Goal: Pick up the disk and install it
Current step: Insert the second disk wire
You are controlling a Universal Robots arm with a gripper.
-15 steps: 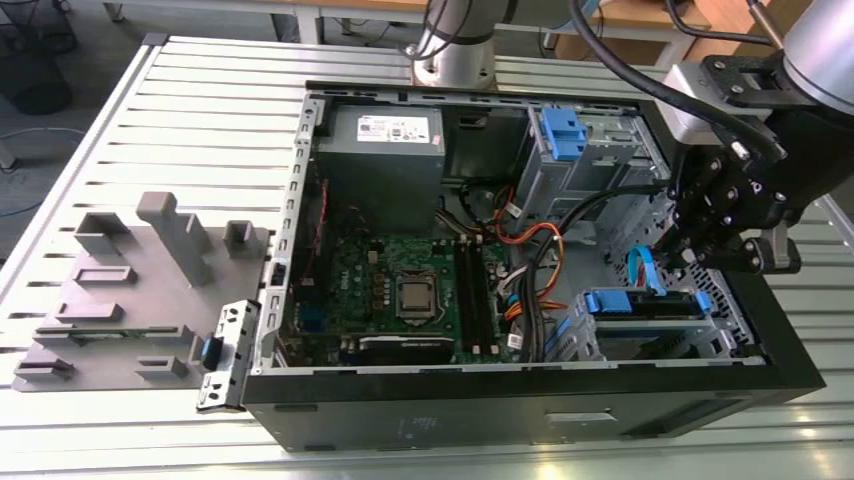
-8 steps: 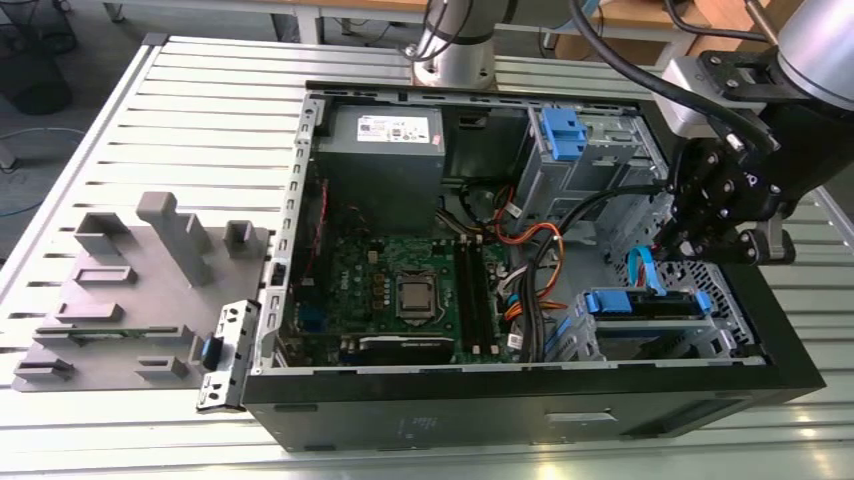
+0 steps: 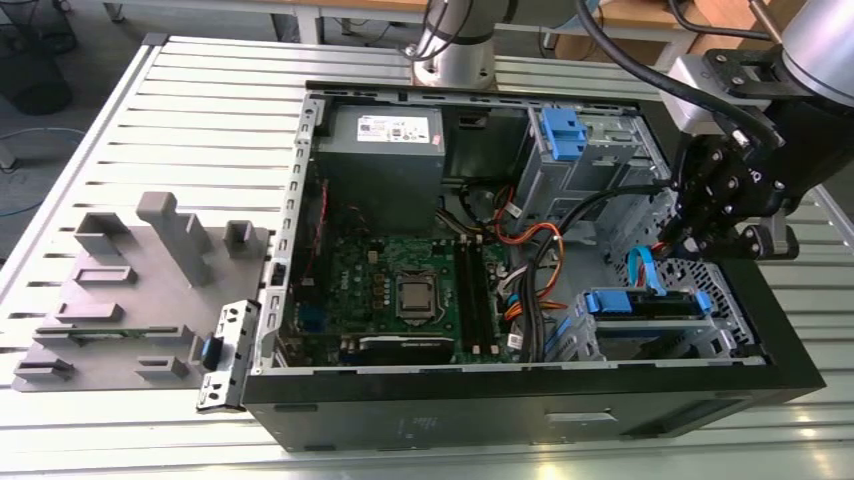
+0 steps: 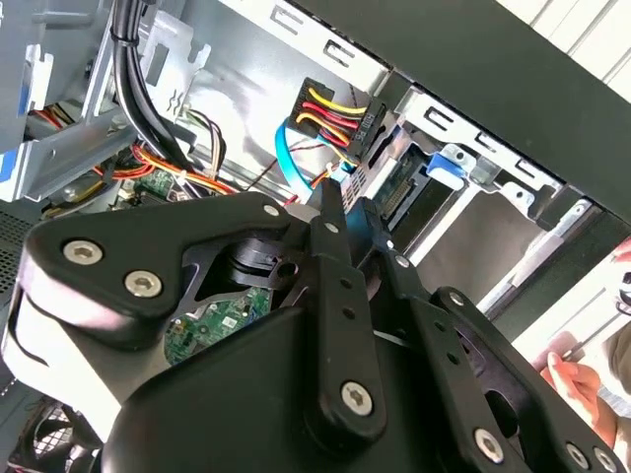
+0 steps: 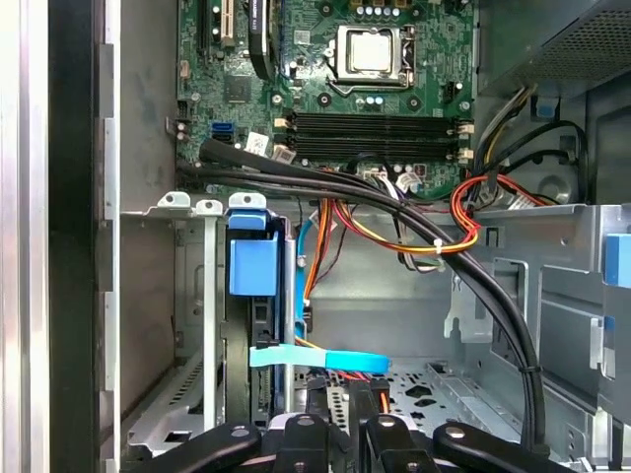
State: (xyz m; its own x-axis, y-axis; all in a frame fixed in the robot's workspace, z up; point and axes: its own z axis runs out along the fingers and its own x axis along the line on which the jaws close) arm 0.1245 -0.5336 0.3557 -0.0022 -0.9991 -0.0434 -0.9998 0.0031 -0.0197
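Note:
The disk sits in its blue carrier inside the drive cage at the front corner of the open computer case, on the exterior view's right. In the first wrist view the disk stands edge-on in the cage with the carrier's blue tab toward the camera. My gripper hangs just above that cage. Its fingertips are drawn close together, and the gripper is beside the plug of a light-blue data cable. I see nothing clearly held. That cable lies just beyond the gripper.
A grey power-supply box and green motherboard fill the case. Black and coloured wire bundles cross near the cage. A blue bracket sits in the upper bay. A grey fixture lies on the slatted table. A person's hand is outside the case.

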